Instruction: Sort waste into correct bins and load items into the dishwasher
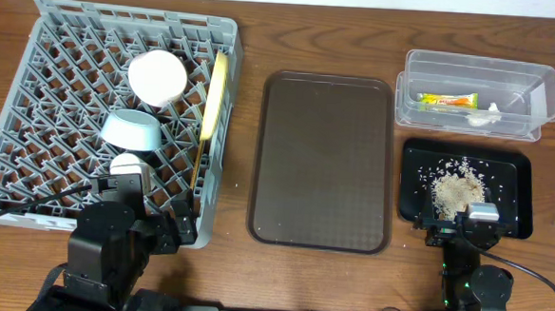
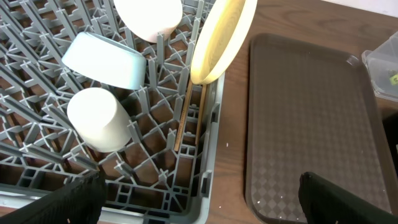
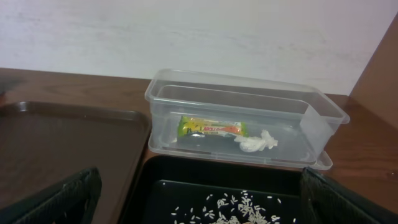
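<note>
Overhead, the grey dish rack [image 1: 137, 12] is being shown filling the left of the frame. Among its pegs the white bowl [image 1: 157, 76] is being held at the upper middle, the light blue bowl [image 1: 132, 129] just below it, and the small white cup [image 1: 128, 164] lower again. The pale yellow plate [image 1: 214, 95] is being held upright on its edge along the rack's right side. The wooden chopsticks [image 2: 182, 121] are being kept between pegs directly under it.

The left gripper [image 2: 202, 180] is being held at the lower left of the frame, over the rack's lower edge. Its fingers are being kept wide apart, with nothing between them.

The brown serving tray [image 1: 323, 163] is being shown in the middle of the table, beside the rack.

At the upper right, the snack wrapper [image 1: 444, 100] and the white crumpled scrap [image 1: 481, 116] are being contained, side by side, in the clear tub [image 1: 414, 86]. Below it, the rice-like crumbs [image 1: 457, 184] are being held in a loose heap in the black tray [image 1: 420, 168].

The right gripper [image 3: 200, 186] is being held at the lower right, at that tray's lower edge. Its fingers are likewise being kept spread and nothing is being gripped.
</note>
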Available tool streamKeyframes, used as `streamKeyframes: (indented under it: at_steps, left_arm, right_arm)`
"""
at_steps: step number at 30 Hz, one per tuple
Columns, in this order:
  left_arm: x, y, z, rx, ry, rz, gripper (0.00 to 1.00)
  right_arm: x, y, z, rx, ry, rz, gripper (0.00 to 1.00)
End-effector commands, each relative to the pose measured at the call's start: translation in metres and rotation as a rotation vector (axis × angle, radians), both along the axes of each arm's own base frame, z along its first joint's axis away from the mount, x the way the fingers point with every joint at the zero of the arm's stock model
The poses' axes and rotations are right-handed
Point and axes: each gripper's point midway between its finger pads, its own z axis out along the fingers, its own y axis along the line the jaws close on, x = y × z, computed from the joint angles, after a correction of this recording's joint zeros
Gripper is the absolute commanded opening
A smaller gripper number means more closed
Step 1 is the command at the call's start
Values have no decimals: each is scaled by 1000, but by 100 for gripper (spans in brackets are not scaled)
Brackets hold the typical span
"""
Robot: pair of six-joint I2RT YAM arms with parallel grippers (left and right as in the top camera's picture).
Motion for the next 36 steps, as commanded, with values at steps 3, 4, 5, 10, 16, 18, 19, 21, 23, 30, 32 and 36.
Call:
streamKeyframes:
  at_steps: [3,4,5,10,16,18,19,21,23,30,32,36]
  left_arm:
    - [-1,4,-2,32,4,7,99]
    - [-1,8,-3,45,8,20,99]
    - [-2,10,-3,55,11,32,100]
    - [-7,13,-9,61,18,37,99]
    - [0,18,-32,43,-84,74,99]
    - [5,19,-41,28,-138,89,99]
    - [8,19,-44,21,-165,95,99]
    - [16,20,-52,0,-251,109,99]
    - [20,20,-55,-16,-311,117,99]
    - [38,25,-56,-59,-519,157,99]
    - [44,26,-57,-73,-556,169,99]
    - [53,29,-51,-94,-660,192,99]
  right_arm:
    - [0,-2,0,-12,0,-11,99]
    - [0,-2,0,-12,0,-11,99]
    - [0,-2,0,-12,0,-11,99]
    - [0,-2,0,-12,0,-11,99]
    - [0,-2,0,-12,0,-11,99]
    - [0,-2,0,-12,0,-11,99]
    - [0,-2,0,-12,0,-11,99]
    - [0,-2,0,-12,0,-11,99]
    - [0,-2,0,-12,0,-11,99]
    - [0,-2,0,-12,0,-11,99]
    - [0,-2,0,-12,0,-11,99]
    - [0,-2,0,-12,0,-11,99]
